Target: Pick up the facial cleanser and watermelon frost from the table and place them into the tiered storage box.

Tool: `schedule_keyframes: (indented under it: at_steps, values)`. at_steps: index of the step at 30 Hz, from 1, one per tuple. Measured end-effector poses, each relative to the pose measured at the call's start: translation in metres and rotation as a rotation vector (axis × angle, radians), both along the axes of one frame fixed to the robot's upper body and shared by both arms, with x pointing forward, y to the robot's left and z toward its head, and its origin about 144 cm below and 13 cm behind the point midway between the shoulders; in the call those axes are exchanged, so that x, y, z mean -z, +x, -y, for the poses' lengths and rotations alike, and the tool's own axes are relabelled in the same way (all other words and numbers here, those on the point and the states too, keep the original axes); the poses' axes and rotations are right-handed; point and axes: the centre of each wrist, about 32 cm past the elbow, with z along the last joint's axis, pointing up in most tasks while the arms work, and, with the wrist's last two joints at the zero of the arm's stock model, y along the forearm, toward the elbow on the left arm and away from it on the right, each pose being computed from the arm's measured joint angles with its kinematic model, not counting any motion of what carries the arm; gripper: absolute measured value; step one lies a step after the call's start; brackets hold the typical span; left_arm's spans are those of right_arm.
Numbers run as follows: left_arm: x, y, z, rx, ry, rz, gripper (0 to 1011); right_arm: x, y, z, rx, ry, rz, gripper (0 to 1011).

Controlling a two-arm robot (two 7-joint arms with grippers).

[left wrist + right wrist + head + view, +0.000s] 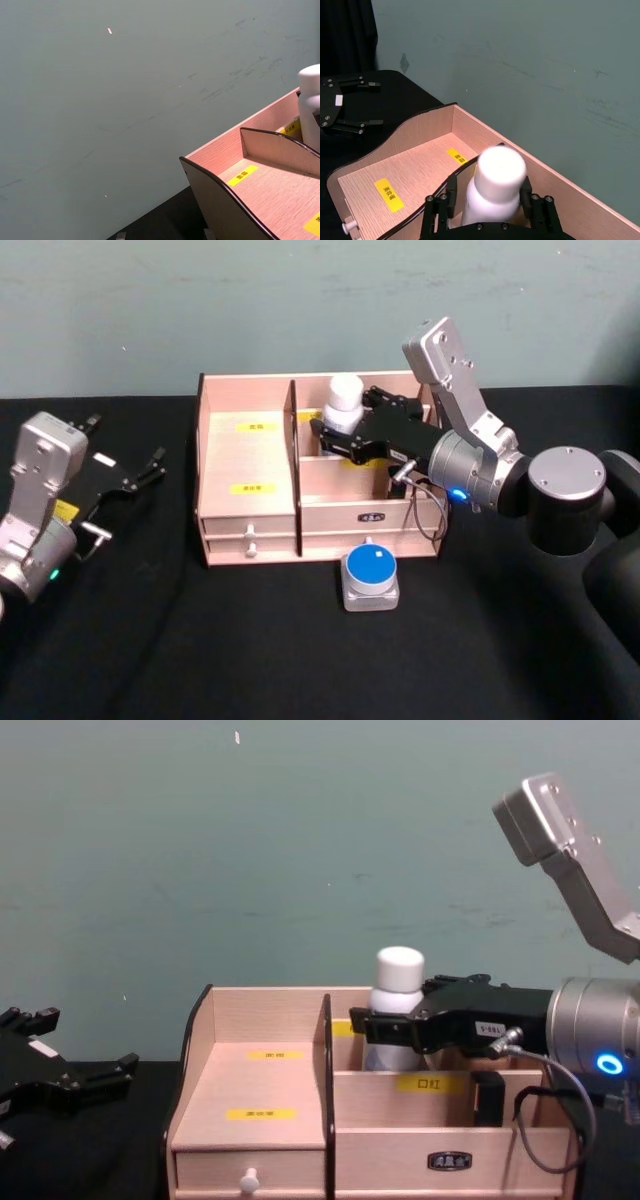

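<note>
Right hand (335, 436) forward, opening around the facial cleanser (346, 395); left hand (126, 447) open, idle aside.

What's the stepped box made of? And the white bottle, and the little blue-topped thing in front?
The tiered storage box looks like pale matt wood: grain lines show on its panels. The facial cleanser bottle, between the right gripper's opening fingers, looks like smooth white plastic with a soft sheen. The small blue-topped container seems plastic, with a clear or silvery base; hard to tell.
</note>
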Motion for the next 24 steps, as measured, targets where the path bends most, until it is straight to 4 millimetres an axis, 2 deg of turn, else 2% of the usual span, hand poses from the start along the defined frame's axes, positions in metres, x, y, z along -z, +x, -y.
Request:
schedule_keyframes:
  at_steps: [4,10,15,24]
  values:
    - [0.0,0.0,0.0,0.0,0.0,0.0,1001,0.0,0.0,0.0,0.0,0.001,0.0,850]
    - [0.0,0.0,0.0,0.0,0.0,0.0,1001,0.0,0.0,0.0,0.0,0.002,0.0,1002]
    - [0.0,0.0,0.0,0.0,0.0,0.0,1001,-0.003,-0.001,0.002,0.002,0.01,0.021,1002]
    - [0.0,0.0,0.0,0.0,0.0,0.0,1001,-0.026,-0.016,0.008,-0.005,0.009,0.127,1003]
